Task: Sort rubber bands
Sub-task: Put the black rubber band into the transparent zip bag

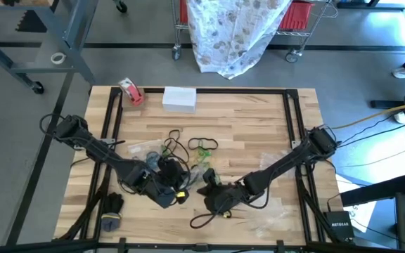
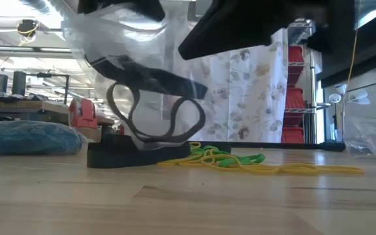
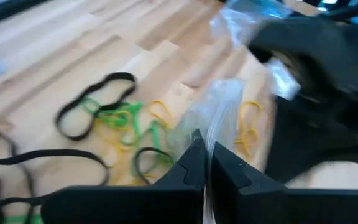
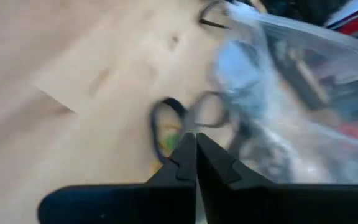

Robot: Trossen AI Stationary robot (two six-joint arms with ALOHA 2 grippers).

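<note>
Loose rubber bands [image 1: 192,147] in black, green and yellow lie on the wooden table's middle; the left wrist view shows a black loop [image 3: 95,102] beside green ones [image 3: 123,118]. A clear plastic bag [image 2: 123,59] hangs above the table with black bands [image 2: 155,111] inside. My left gripper [image 3: 205,149] is shut on this bag. My right gripper [image 4: 195,146] is shut right beside it, at the bag [image 4: 278,93], near the table's front middle. My left gripper pinches the bag's thin edge [image 3: 215,134] between its two fingers, slanting down from the table's left. The bag is lifted clear and its film runs on past the fingertips. My right gripper looks shut on the bag's other side [image 3: 278,78], slanting down from the right; blur hides the exact spot.
A red-and-white tape roll [image 1: 131,91] and a white box [image 1: 180,98] sit at the far edge. More clear bags lie at the front right [image 1: 273,211] and left of the bands [image 1: 143,149]. A bag with blue contents [image 2: 25,137] lies at the near left.
</note>
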